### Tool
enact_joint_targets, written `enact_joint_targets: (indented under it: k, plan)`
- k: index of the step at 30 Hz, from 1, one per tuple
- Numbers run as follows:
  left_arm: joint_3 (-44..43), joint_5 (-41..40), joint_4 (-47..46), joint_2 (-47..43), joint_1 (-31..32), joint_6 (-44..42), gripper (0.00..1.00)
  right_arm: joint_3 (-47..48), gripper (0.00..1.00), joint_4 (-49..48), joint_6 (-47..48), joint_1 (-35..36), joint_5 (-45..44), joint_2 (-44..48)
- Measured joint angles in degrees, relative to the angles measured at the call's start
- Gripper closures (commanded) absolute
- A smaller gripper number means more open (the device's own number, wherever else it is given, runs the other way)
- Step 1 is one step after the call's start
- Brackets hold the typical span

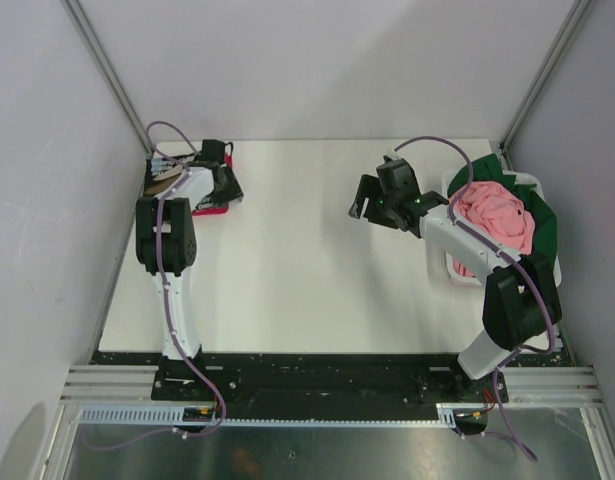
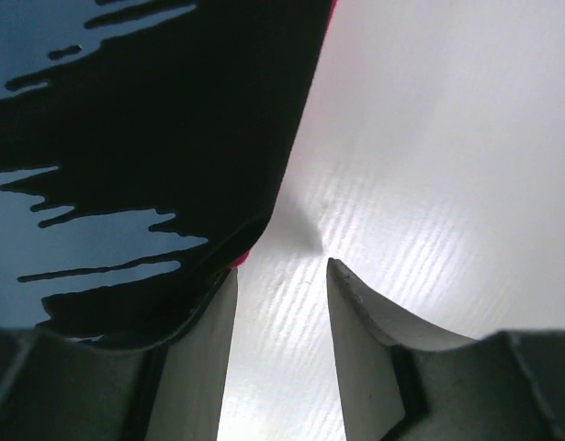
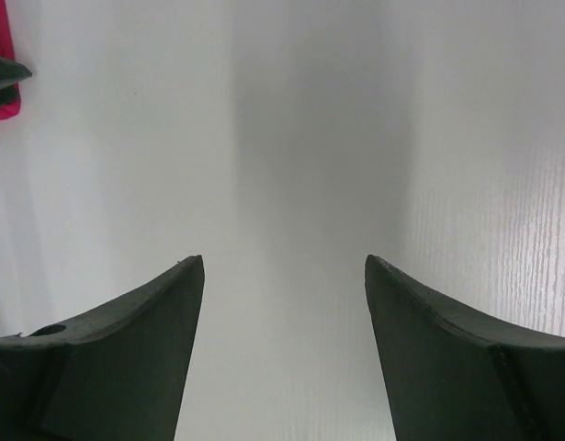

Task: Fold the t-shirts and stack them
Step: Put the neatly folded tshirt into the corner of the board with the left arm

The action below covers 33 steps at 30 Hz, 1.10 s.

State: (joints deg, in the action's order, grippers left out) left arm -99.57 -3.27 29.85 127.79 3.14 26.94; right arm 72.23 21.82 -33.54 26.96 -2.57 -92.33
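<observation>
L hand (image 1: 225, 186) by red shirt (image 1: 211, 209), R hand (image 1: 371, 210) over table (image 1: 287, 270), pink shirt (image 1: 497, 215) in basket (image 1: 458, 270)

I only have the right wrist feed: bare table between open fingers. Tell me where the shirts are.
Observer: The top view shows the pink t-shirt bunched in the white basket, to the right of the right gripper.
Operator: Give me the green one too.
Observer: The dark green t-shirt hangs over that basket's right side, beside the pink one.
Operator: Report the left arm.
Observer: The left gripper is open at the edge of the black t-shirt, which lies over the crimson t-shirt in the far left corner.
</observation>
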Motion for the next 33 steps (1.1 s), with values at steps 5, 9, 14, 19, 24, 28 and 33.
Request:
enact_joint_targets:
  k: [5, 9, 14, 19, 24, 28, 33]
  plan:
    - [0.02, 0.0, 1.2, -0.02, -0.94, -0.61, 0.51, -0.17, 0.25, 1.01, 0.63, -0.07, -0.02, 0.0]
    - [1.05, 0.48, 1.01, -0.66, -0.96, -1.03, 0.51, -0.61, 0.25, 1.16, 0.87, -0.09, -0.07, 0.02]
    - [4.44, 1.11, 1.25, -3.41, -0.11, -1.64, 0.49, -1.18, 0.25, 1.86, 1.07, -0.11, -0.22, 0.22]
    - [11.3, 1.14, 1.88, -11.17, 4.76, -2.01, 0.4, -1.2, 0.23, 2.6, 1.05, -0.46, -0.46, 2.05]
    - [19.69, 2.16, 1.07, -23.65, 15.8, -2.08, 0.09, -1.2, 0.21, 3.23, 0.96, -0.72, -0.59, 5.25]
    - [23.69, 3.78, 0.31, -32.89, 24.48, -2.56, 0.01, -1.64, 0.18, 3.69, 0.7, -0.72, -0.48, 7.69]
    - [27.39, 5.01, -0.7, -41.7, 28.92, -3.74, 0.01, -4.0, 0.13, 4.48, 0.52, -0.72, -0.87, 11.8]
